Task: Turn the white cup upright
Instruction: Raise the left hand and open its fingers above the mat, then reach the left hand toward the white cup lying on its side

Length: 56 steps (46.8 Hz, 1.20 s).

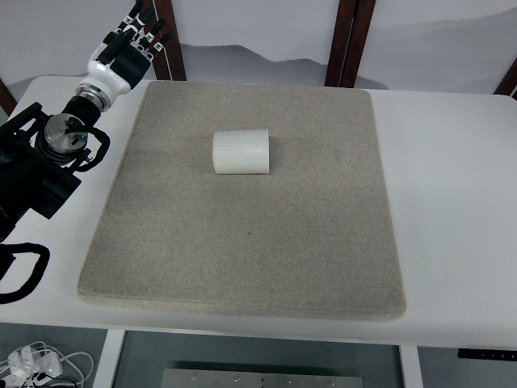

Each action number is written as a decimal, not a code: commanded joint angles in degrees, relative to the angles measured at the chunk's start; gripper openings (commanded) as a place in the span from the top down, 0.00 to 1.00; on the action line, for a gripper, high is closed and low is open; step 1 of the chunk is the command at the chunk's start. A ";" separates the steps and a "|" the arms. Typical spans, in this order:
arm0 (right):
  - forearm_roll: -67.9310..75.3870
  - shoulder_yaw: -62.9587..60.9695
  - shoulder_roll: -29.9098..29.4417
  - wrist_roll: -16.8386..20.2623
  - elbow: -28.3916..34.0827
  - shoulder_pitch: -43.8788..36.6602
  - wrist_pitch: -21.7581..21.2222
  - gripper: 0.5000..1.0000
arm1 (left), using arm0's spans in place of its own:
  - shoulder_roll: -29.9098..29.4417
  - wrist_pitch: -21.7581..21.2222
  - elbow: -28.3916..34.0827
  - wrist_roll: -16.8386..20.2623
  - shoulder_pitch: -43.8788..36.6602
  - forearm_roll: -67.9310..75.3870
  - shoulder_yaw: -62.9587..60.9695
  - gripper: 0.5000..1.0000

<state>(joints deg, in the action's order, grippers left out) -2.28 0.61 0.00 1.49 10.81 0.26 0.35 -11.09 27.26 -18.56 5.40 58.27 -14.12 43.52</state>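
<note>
A white ribbed cup [241,151] lies on its side on the grey mat [250,234], in the mat's far middle, with its length running left to right. My left hand [129,42] is at the far left corner of the table, off the mat and well away from the cup. Its fingers are stretched out and hold nothing. The left arm [56,145] comes in from the left edge. The right arm does not show.
The mat lies on a white table [452,210]. Dark wooden posts [349,40] stand behind the table's far edge. White cables [36,364] lie on the floor at the lower left.
</note>
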 commanded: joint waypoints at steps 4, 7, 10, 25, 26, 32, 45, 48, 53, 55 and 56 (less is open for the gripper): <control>0.00 0.00 0.00 0.00 0.00 0.00 0.00 0.10 | -0.68 3.41 -0.34 3.12 1.31 11.90 -0.19 0.00; 0.00 0.00 0.00 0.00 0.00 0.00 0.00 0.10 | -1.21 3.58 -0.43 3.12 2.28 16.21 -0.19 0.00; 0.00 0.00 0.00 0.00 0.00 0.00 0.00 0.10 | -1.38 3.76 -1.65 3.12 2.37 18.86 -0.28 0.00; 0.00 0.00 0.00 0.00 0.00 0.00 0.00 0.10 | -7.71 3.58 -12.02 5.58 2.72 41.17 -1.77 0.01; 0.00 0.00 0.00 0.00 0.00 0.00 0.00 0.10 | -7.89 3.58 -12.81 5.58 2.72 42.40 -1.77 0.01; 0.00 0.00 0.00 0.00 0.00 0.00 0.00 0.10 | -9.82 3.32 -17.38 5.58 3.43 51.10 -1.86 0.01; 0.00 0.00 0.00 0.00 0.00 0.00 0.00 0.10 | -12.02 0.16 -27.58 4.88 3.52 73.69 -3.09 0.05; 0.00 0.00 0.00 0.00 0.00 0.00 0.00 0.10 | -12.37 0.16 -29.69 4.36 3.52 77.39 -3.26 0.05; 0.00 0.00 0.00 0.00 0.00 0.00 0.00 0.10 | -12.90 0.33 -31.98 1.72 3.87 79.59 -5.81 0.05; 0.00 0.00 0.00 0.00 0.00 0.00 0.00 0.10 | -13.25 0.25 -32.77 0.23 4.57 79.68 -7.21 0.05; 0.00 0.00 0.00 0.00 0.00 0.00 0.00 0.10 | -13.42 0.25 -33.21 -0.39 5.01 79.77 -7.92 0.05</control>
<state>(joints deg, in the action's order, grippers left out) -2.28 0.62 0.00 1.50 10.81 0.27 0.35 -23.93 27.53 -50.43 7.07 62.06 65.34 37.83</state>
